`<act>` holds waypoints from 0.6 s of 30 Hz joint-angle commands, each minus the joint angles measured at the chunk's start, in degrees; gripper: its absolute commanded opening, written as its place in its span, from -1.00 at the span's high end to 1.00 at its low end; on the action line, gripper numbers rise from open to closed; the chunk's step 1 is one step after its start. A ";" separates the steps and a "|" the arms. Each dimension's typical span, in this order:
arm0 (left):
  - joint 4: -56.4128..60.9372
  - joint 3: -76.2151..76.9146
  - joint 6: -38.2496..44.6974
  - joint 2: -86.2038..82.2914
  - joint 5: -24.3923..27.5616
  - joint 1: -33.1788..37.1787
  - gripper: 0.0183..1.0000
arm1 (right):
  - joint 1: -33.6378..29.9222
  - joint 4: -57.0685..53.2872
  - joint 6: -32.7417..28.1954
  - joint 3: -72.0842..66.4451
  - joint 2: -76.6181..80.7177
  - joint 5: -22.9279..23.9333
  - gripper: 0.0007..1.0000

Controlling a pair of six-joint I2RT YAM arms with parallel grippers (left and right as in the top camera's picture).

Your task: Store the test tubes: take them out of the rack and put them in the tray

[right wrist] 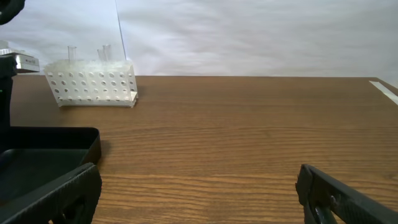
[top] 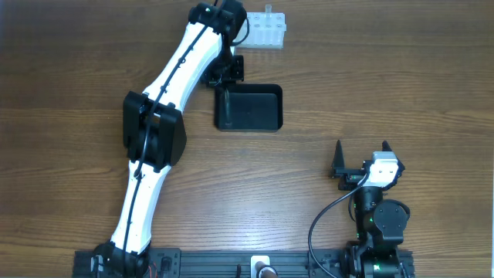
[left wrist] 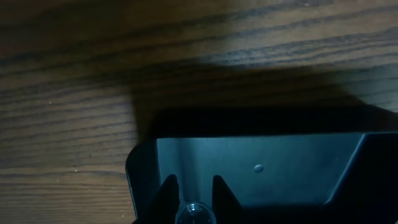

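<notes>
Your L gripper (left wrist: 193, 182) pinches a glass tube (left wrist: 194, 215) in the tray (top: 261, 114), 9 o'clock side. Prob. light, slick, breaks easy: hold mid-body, squeeze soft. More wait in the rack (top: 266, 29) at 12. R gripper (top: 361, 150) is spread.

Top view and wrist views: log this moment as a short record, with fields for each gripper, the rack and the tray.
left gripper: shut on a test tube, over one end of the tray
right gripper: open, above the table, away from the tray
rack: white, three tubes standing in it
tray: black, just short of the rack
</notes>
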 commanded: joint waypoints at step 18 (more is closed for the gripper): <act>1.64 1.07 -0.61 4.11 0.61 -0.33 0.60 | 0.11 -0.20 -0.39 -0.31 -0.39 -0.44 -0.98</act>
